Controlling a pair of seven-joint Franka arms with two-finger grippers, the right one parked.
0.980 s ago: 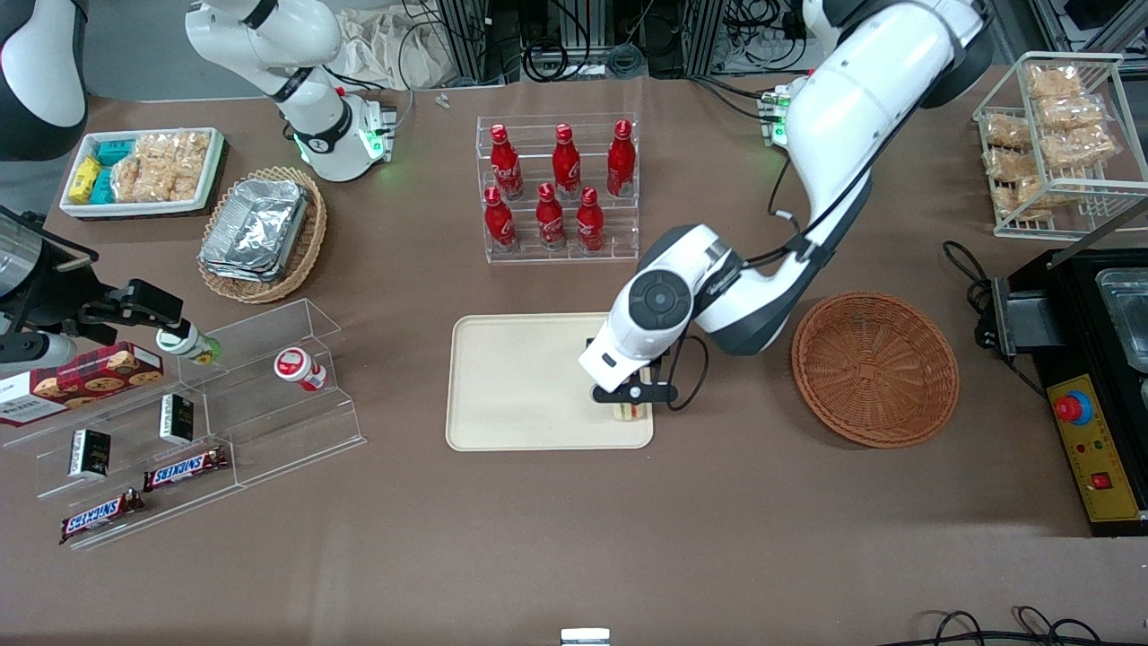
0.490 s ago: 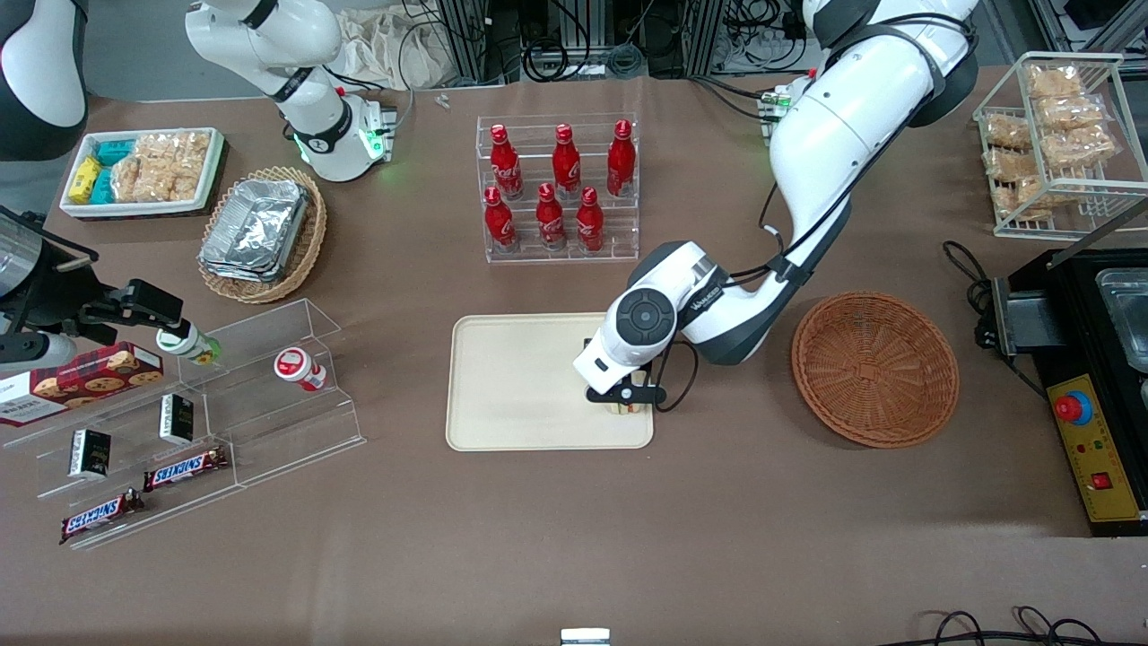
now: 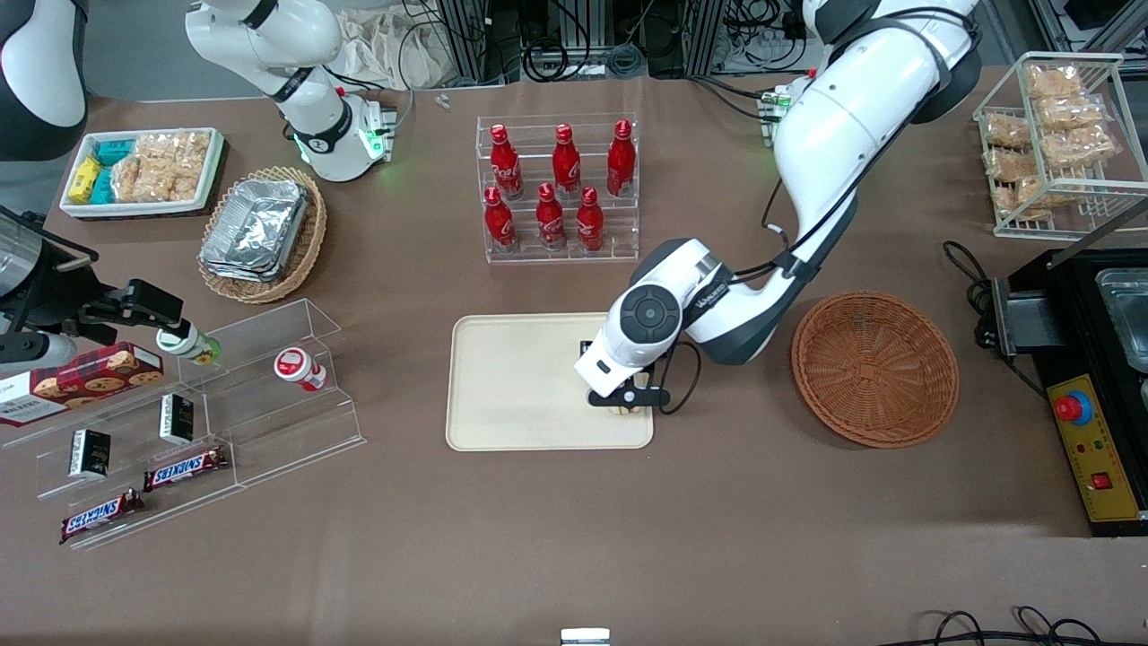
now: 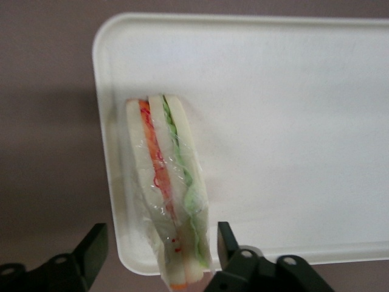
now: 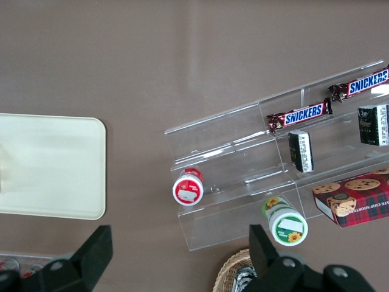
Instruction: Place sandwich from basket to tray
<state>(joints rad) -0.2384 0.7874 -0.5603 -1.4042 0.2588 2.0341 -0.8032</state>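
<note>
While you read the front view: gripper [image 3: 625,397] low over the tray [image 3: 520,386], sandwich [image 3: 625,411] directly beneath; basket [image 3: 874,368] empty, well apart. Wrist view: fingers [image 4: 91,249] spread wide, clear of the sandwich [image 4: 167,194], which stands on edge just inside the tray [image 4: 292,109] rim. Risk: a finger snagging the wrap on lift, toppling it over the rim. Open room: straight up

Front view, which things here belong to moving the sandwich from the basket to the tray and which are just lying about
Part of the job:
sandwich, lying on the tray
tray
basket
claw, open, above the sandwich

Just lying about:
cola bottles
foil containers
Snickers bars
cookie box
</note>
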